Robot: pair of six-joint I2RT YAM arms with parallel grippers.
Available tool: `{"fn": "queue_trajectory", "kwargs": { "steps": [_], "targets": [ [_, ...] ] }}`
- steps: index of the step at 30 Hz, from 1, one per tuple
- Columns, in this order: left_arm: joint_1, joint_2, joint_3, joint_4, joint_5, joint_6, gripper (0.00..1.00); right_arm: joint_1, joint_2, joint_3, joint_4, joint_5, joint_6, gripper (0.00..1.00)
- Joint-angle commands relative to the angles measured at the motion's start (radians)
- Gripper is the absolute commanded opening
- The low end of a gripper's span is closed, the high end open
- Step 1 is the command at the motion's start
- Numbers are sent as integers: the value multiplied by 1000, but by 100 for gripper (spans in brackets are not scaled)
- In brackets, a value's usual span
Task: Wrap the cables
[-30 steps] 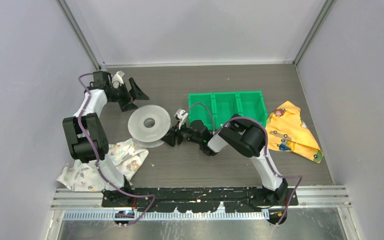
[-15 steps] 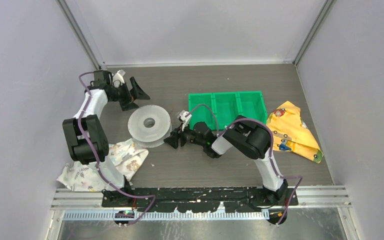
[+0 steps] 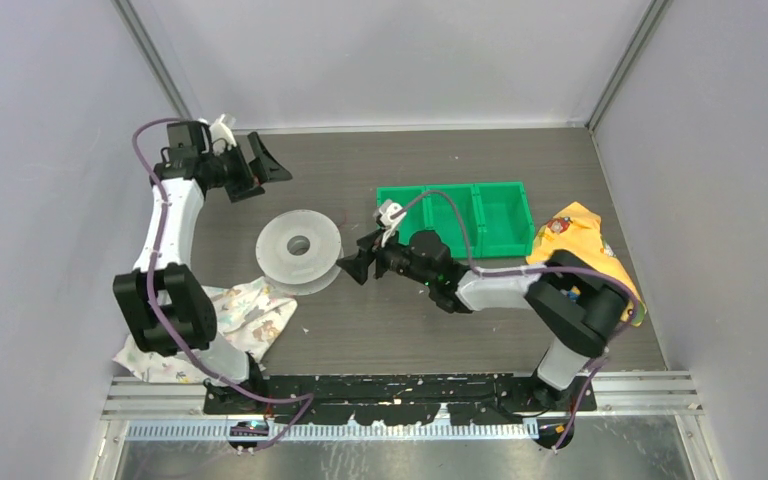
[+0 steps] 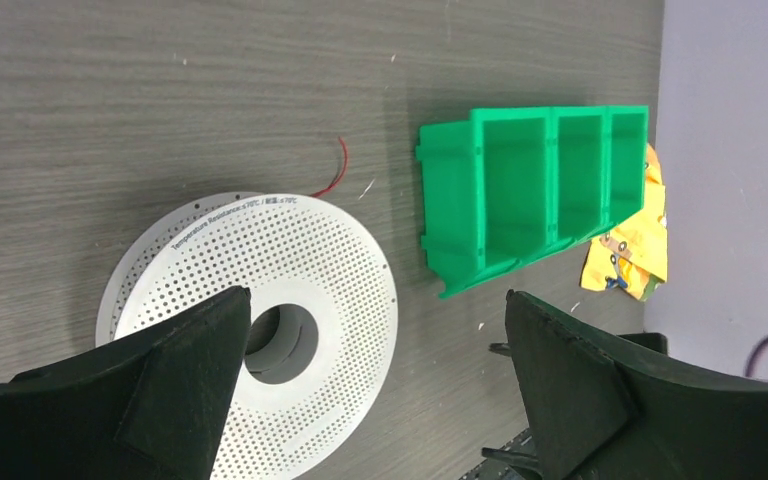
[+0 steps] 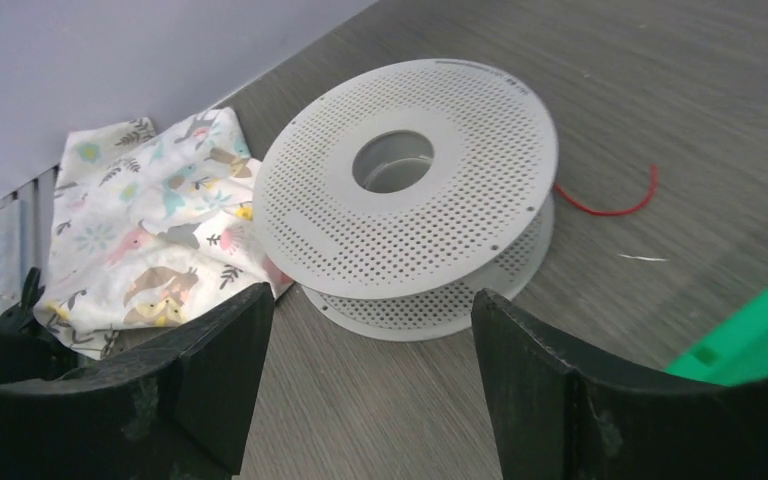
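Since a second ago, the left arm has swung up toward the far left corner and the right arm has raised its gripper, its elbow dropping toward the yellow cloth (image 3: pixel 585 262). The left gripper (image 3: pixel 259 171) hangs with jaws spread wide and nothing between them, well apart from the white perforated spool (image 3: pixel 280 258). The right gripper (image 3: pixel 357 264) is likewise agape and empty, just beside the spool's right rim.

Besides the purple cables along the arms, only a short red strand (image 4: pixel 336 168) shows. It lies on the dark wood-grain table (image 3: pixel 360 335), curving out from the spool's rim toward the green three-compartment bin (image 3: pixel 450 188), touched by neither gripper. A floral cloth (image 3: pixel 250 315) lies at the spool's near left. Pale grey walls (image 3: pixel 390 60) close in the table on three sides.
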Motion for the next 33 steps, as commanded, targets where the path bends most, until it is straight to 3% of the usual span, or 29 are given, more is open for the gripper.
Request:
{"fn": "queue_trajectory", "kwargs": {
  "steps": [1,4,8,11,15,18,21,24,29,33],
  "targets": [
    [-6,-113,53,-22,-25,6,100,6,-194,39,-379,146,-102,80],
    [-18,-176,51,-26,-49,1,100,6,-297,104,-640,296,-170,86],
    [-83,-256,29,-46,-126,4,100,0,-413,164,-863,481,-245,99],
    [-148,-324,-5,-63,-205,9,100,-13,-464,235,-1035,605,-285,100],
    [-162,-394,-45,-127,-305,-2,100,-42,-459,328,-1248,892,-236,100],
    [-161,-442,-65,-201,-384,6,100,-106,-460,382,-1376,938,-186,100],
    [-162,-493,-87,-245,-454,31,100,-278,-458,482,-1550,842,42,100],
    [-162,-571,-170,-188,-531,18,100,-426,-450,547,-1634,835,180,100],
    [-161,-611,-205,-158,-572,-79,100,-456,-405,622,-1725,992,289,100],
    [-161,-595,-210,-149,-613,-115,100,-460,-375,629,-1751,1002,308,100]
  ]
}}
